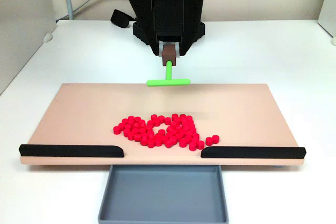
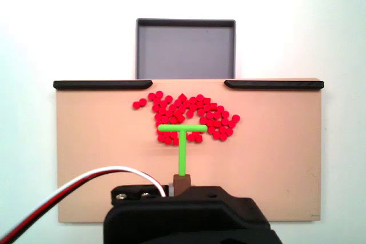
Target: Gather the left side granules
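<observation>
White table (image 1: 294, 66): tan board (image 1: 84, 114), two black strips (image 1: 71, 150), grey tray (image 1: 163, 192), clustered granules (image 1: 163, 130). Gripper (image 1: 169, 56) clamped on green T-shaped pusher (image 1: 168, 81).

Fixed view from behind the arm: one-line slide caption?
Green T-shaped tool over red granules on the tan board, gray tray beyond.

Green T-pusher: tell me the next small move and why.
Probably lower the green T-pusher behind the granules and sweep toward the gap between the black strips. In this fixed view it hangs over the board's far edge, the pile lying ahead before the grey tray.
</observation>
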`<action>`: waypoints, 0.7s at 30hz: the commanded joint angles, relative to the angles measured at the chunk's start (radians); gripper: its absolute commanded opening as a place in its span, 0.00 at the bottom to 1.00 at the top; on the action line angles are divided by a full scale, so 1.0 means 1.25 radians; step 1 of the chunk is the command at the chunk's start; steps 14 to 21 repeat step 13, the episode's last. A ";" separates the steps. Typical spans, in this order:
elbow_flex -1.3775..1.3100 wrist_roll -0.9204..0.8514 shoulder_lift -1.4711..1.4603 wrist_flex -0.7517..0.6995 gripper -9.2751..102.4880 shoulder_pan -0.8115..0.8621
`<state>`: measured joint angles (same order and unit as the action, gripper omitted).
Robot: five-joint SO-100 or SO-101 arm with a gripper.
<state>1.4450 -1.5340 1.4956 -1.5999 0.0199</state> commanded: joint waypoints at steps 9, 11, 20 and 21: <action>-0.010 0.013 0.027 -0.001 0.08 -0.021; -0.010 0.013 0.027 -0.001 0.08 -0.022; -0.011 0.013 0.027 -0.001 0.08 -0.022; -0.011 0.013 0.027 -0.001 0.08 -0.022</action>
